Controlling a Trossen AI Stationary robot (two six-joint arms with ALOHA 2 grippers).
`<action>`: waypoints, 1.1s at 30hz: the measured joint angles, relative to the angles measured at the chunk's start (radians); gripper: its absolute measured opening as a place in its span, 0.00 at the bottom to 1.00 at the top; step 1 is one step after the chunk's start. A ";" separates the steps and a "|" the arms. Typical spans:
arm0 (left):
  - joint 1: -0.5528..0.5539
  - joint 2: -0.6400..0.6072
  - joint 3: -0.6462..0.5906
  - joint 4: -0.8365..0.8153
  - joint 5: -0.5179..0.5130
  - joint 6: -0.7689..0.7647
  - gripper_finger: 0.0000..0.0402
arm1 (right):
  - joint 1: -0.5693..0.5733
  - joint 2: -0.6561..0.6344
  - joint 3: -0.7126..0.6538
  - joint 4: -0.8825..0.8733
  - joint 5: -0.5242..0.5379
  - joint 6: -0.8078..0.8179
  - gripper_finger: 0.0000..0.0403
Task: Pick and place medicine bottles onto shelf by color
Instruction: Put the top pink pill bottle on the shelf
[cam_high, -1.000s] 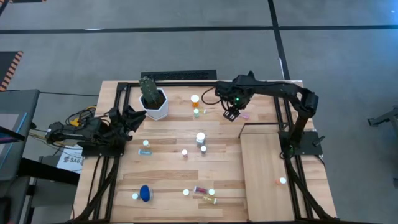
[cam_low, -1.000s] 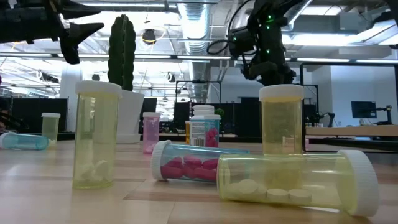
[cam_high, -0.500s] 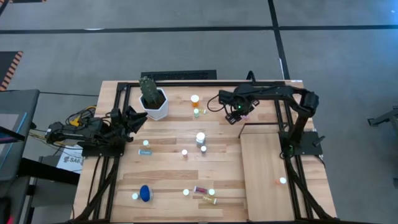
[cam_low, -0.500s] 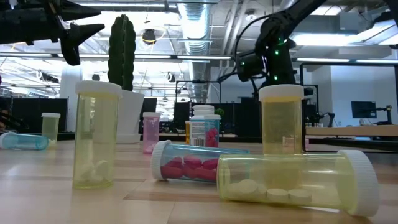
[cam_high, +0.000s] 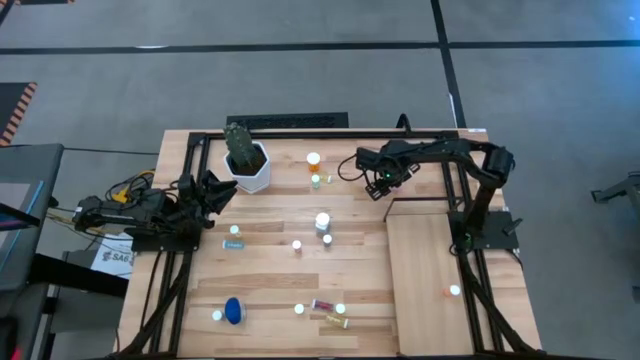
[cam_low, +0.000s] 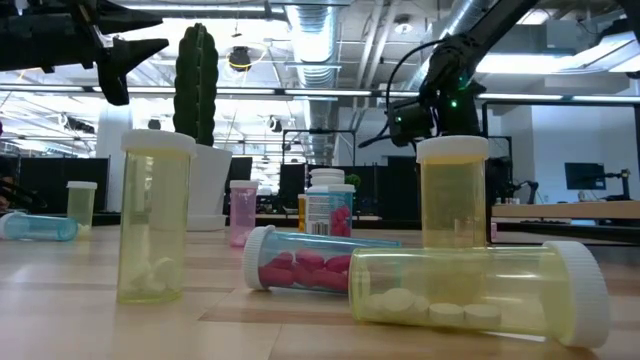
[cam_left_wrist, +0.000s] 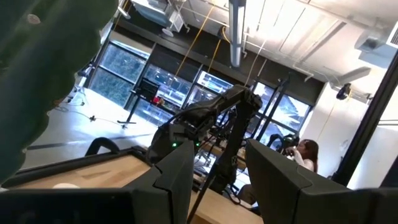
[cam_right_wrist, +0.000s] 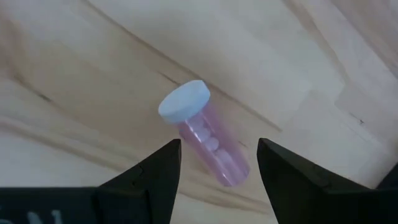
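Observation:
A pink medicine bottle (cam_right_wrist: 208, 140) with a white cap lies on its side on the tabletop, at the far right near the shelf's far edge. My right gripper (cam_right_wrist: 217, 155) hangs over it, open and pointing steeply down, one finger on either side of the bottle's bottom end without touching it. In the high view this gripper (cam_high: 378, 186) hides the bottle. The shelf (cam_high: 430, 260), a pale plywood panel, carries one small orange bottle (cam_high: 452, 291). My left gripper (cam_high: 207, 190) waits at the table's left edge, open and holding nothing.
Other medicine bottles stand or lie across the table: an orange one (cam_high: 314, 160), a green one (cam_high: 316, 181), a white one (cam_high: 322, 222), and a blue one (cam_high: 233, 310) near the front. A cactus in a white pot (cam_high: 247, 162) stands at the far left.
My right gripper has sunk toward the table and the pink bottle, rolling at the wrist as it came down. Its fingers have kept the same gap. No bottle has moved.

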 joint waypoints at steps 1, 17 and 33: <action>0.000 0.000 0.000 0.000 0.000 0.000 0.34 | -0.004 0.000 -0.010 0.017 0.000 -0.008 0.58; 0.000 0.000 0.000 0.000 0.000 0.000 0.34 | -0.010 0.000 -0.028 0.089 -0.027 -0.077 0.37; 0.000 0.000 0.000 0.002 0.005 0.001 0.34 | 0.047 -0.002 0.080 0.056 -0.039 -0.132 0.27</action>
